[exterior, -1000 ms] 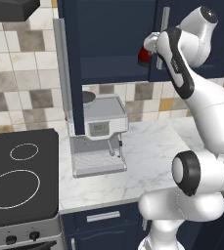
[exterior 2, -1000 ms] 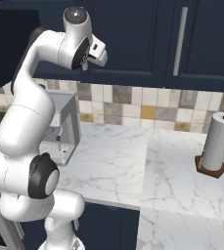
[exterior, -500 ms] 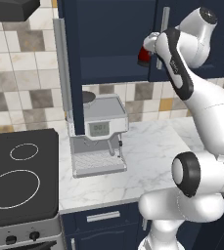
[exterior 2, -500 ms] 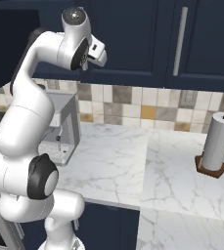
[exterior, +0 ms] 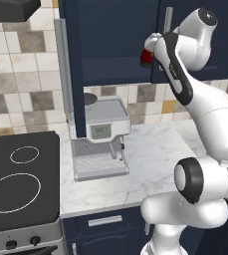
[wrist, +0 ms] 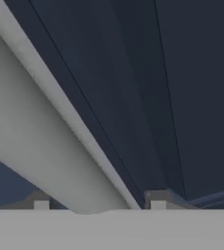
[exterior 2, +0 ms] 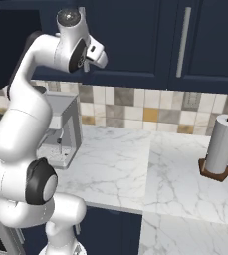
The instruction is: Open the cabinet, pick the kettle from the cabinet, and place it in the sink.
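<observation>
One dark navy wall cabinet (exterior: 116, 35) stands with its left door swung out and seen edge-on, so that the door's long silver bar handle (exterior: 61, 74) reads as a vertical strip; a second bar handle (exterior: 169, 19), on the closed door to the right, is cut off below by the white arm. One small red kettle (exterior: 146, 57), rounded with a dark base band, sits on the navy shelf (exterior: 113, 78) at the right end of the open compartment; only its left part shows, the rest and its top handle being hidden behind the robot's hand. In the hand view one broad matte-silver bar (wrist: 45, 141) runs diagonally across flat navy panels and passes between the two finger tips (wrist: 157, 198) of the gripper (wrist: 99, 204). The jaws straddle this bar partly spread, and whether the pads press on it cannot be told. Below the cabinet, one boxy grey coffee machine (exterior: 103, 133) with a perforated drip tray stands on the white veined marble counter (exterior: 150, 154). To its left lies one flat black cooktop (exterior: 21, 169) bearing two white rings, cropped at the frame edge. In the right base view one paper towel roll (exterior 2: 221, 149) stands upright on a brown base, well apart from the arm.
</observation>
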{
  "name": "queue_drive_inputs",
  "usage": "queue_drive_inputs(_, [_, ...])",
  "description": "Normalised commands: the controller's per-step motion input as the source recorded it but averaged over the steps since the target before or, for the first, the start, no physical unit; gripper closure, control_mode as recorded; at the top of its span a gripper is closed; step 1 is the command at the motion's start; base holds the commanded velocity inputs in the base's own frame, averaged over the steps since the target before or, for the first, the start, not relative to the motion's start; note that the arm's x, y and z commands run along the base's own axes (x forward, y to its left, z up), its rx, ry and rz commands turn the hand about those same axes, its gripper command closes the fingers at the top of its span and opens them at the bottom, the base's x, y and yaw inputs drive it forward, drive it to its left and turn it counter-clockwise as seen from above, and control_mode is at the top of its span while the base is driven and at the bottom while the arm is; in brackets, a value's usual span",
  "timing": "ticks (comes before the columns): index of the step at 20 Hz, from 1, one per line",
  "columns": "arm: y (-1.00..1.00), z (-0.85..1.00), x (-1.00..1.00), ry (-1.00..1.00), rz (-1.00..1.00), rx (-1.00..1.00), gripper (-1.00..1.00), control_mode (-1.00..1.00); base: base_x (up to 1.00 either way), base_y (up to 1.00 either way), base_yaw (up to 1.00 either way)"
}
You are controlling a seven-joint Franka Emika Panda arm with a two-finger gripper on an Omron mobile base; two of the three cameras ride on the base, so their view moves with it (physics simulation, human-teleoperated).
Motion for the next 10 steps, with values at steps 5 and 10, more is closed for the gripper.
queue_drive_inputs(5, [0.22,0.0,0.26,0.0,-0.12,0.0,1.0,-1.0,0.0,0.0,0.0])
queue_drive_inputs(10, [0.1,-0.03,0.22,0.0,-0.03,0.0,1.0,-1.0,0.0,0.0,0.0])
